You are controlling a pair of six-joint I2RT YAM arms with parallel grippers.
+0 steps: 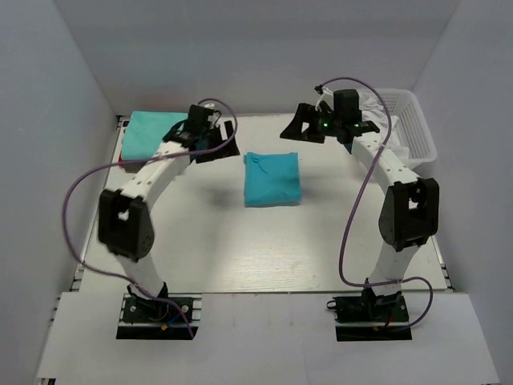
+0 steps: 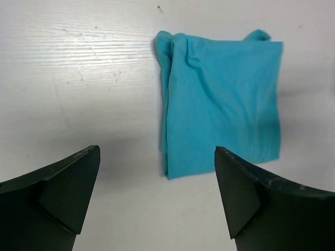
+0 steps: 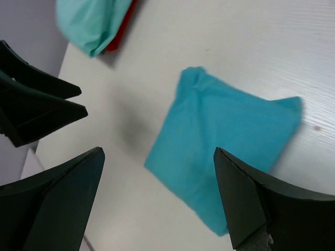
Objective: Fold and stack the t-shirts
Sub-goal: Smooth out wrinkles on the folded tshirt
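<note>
- Left gripper (image 1: 215, 139): the jaws are spread wide with nothing between them. In its own wrist view we see bare tabletop and nearly all of the turquoise shirt. It hangs over the far-left part of the table.
- Right gripper (image 1: 303, 127): the jaws are likewise spread wide and carry nothing. It hangs over the far-right part of the table and points inward toward the centre.
- Table (image 1: 240, 257): a white surface with a faint wood grain. Both arm bases are bolted at its near edge.
- Arms: both are white with black joints and arch up and forward. A purple cable (image 1: 84, 180) loops along the left arm, and a matching one loops along the right.
- Basket (image 1: 413, 120): white with slotted walls, at the far-right corner behind the right gripper. There is something pale inside that we cannot identify.
- Mint-teal t-shirt (image 1: 148, 132): folded flat into a rectangle at the far-left corner, just behind the left gripper. We cannot tell whether it is one layer or several.
- Turquoise t-shirt (image 1: 272, 178): folded into a rough square near the centre of the table, between the two grippers and touching neither.
  - It is well apart from the mint-teal one.
  - The left wrist view shows stacked fold layers down one side and a bunched corner at the top of that side.
  - The rest lies fairly smooth.
- Red item (image 3: 121, 31): a thin strip shows under the edge of the mint-teal t-shirt. We cannot tell what it is.
</note>
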